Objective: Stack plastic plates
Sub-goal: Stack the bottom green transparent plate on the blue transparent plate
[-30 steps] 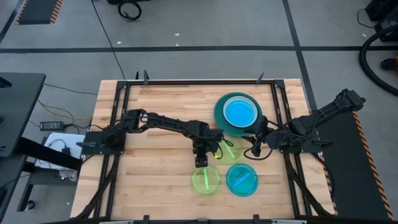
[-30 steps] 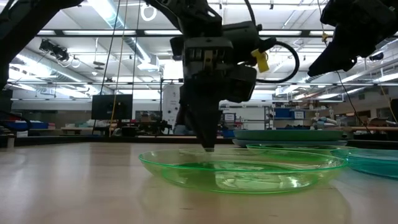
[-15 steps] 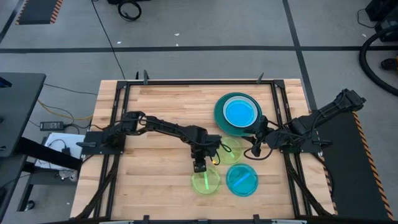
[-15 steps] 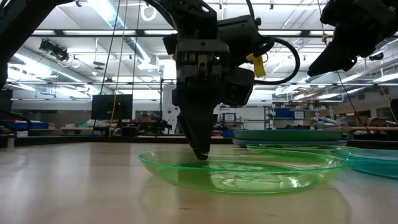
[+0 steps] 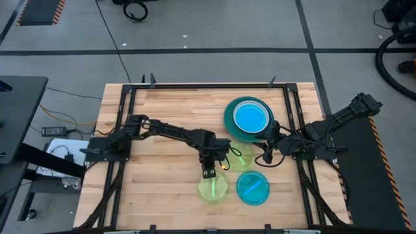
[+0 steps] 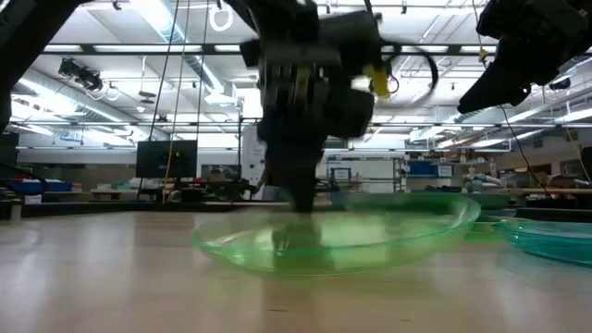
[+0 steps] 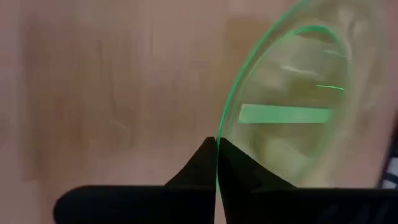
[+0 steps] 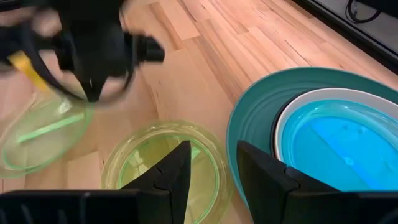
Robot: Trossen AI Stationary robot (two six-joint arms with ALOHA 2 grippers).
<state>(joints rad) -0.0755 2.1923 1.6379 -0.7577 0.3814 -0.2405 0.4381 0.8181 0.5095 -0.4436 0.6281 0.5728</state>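
A lime green translucent plate (image 5: 213, 188) lies near the table's front middle. My left gripper (image 5: 209, 173) stands over its far rim, shut on it. The plate shows tilted in the low view (image 6: 342, 236). A second lime plate (image 5: 240, 158) lies flat beside it and a cyan plate (image 5: 252, 188) to its right. A stack (image 5: 248, 118) at the far right has a teal plate (image 8: 249, 124) at the bottom, a white one (image 8: 283, 121) on it and a cyan one (image 8: 336, 146) on top. My right gripper (image 5: 266, 156) hovers open by the second lime plate (image 8: 165, 165). My left gripper pinches the lime plate's far rim (image 7: 217, 134) between its two fingers, one inside the plate and one outside. The fingers point down from above. The plate is tilted: its lifted side (image 6: 462, 211) is up, its lower side (image 6: 217, 245) near the table.
Black frame rails (image 5: 195, 86) run round the wooden table top. Bare wood (image 5: 156, 188) lies to the left of the plates. The right arm (image 5: 325, 130) reaches in from the right edge.
My left gripper has shut on the lime plate's far rim. The plate, flat before, has tipped: one side has risen off the table.
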